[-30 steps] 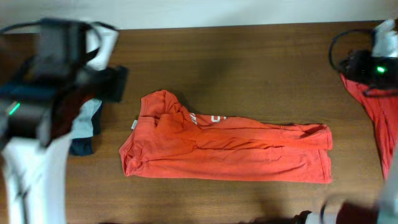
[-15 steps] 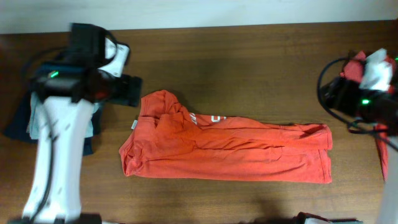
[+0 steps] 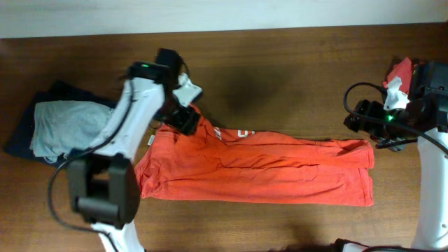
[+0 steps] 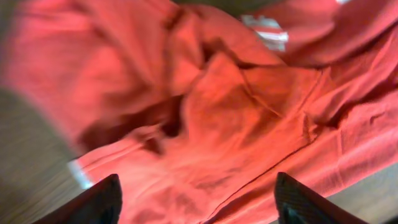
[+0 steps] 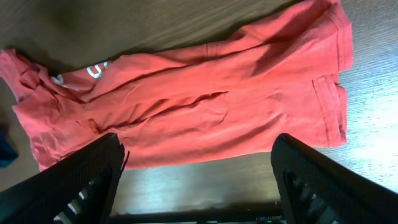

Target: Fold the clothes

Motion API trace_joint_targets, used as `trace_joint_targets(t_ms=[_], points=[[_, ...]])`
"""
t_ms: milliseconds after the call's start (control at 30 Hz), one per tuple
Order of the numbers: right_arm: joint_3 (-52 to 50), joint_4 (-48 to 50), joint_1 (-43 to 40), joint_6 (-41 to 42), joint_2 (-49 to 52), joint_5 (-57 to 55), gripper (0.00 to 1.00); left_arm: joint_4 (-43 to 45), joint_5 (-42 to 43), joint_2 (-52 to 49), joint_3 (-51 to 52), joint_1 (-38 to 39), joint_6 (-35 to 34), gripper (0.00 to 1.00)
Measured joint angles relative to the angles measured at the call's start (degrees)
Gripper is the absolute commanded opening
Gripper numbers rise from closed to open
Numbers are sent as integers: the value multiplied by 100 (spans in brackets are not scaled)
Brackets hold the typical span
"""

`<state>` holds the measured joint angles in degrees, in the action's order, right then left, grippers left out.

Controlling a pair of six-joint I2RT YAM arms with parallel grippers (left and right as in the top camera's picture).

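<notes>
An orange-red T-shirt (image 3: pixel 259 171) lies folded lengthwise into a long strip across the middle of the table, with a bit of white print showing near its left end. My left gripper (image 3: pixel 183 117) is open and empty, hovering over the shirt's bunched left end (image 4: pixel 205 118). My right gripper (image 3: pixel 355 119) is open and empty, just above the shirt's upper right corner; its wrist view shows the whole shirt (image 5: pixel 205 106). A second orange-red garment (image 3: pixel 402 70) shows at the far right edge, mostly hidden by the right arm.
A folded pale grey garment (image 3: pixel 66 127) lies on a folded navy one (image 3: pixel 28 129) at the table's left. The brown wooden table (image 3: pixel 280 70) reaches a pale wall at the back.
Both arms have swung inward. The left gripper moved from over the folded pile to the shirt's left end. The right gripper moved left and down toward the shirt's right end. The shirt has not moved.
</notes>
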<state>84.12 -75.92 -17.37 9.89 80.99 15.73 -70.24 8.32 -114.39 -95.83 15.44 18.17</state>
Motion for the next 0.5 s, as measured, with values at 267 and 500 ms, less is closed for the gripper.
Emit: trace_joint_targets(t_ms=[267, 500], points=[[0, 0, 0, -55, 0, 0, 77, -13, -24, -632, 7, 184, 90, 32], [0, 2, 0, -87, 0, 2, 77, -553, -525, -649, 7, 184, -85, 1]])
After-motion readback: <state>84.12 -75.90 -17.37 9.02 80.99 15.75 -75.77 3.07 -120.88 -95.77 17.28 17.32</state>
